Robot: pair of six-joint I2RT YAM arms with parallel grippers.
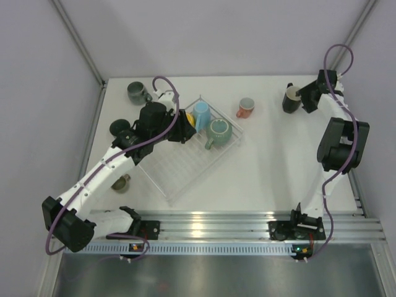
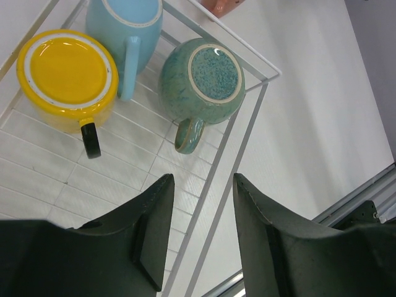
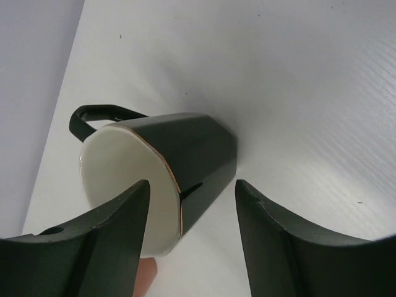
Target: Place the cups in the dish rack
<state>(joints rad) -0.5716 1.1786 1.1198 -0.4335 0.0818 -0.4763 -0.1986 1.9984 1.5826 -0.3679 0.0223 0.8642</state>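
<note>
The clear dish rack (image 1: 179,167) lies left of centre. In it, upside down, stand a yellow mug (image 2: 68,71), a light blue mug (image 2: 124,25) and a teal-green mug (image 2: 204,80); all three also show in the top view (image 1: 218,130). My left gripper (image 2: 201,185) is open and empty above the rack's far half. A black mug with cream inside (image 3: 185,148) stands at the far right (image 1: 291,99). My right gripper (image 3: 192,189) is open, one finger over the mug's mouth, the other outside its wall.
A salmon pink mug (image 1: 245,107) stands on the table between rack and black mug. A dark grey-green mug (image 1: 137,93) is at the far left corner. A small olive mug (image 1: 120,182) lies under the left arm. Grey walls close three sides.
</note>
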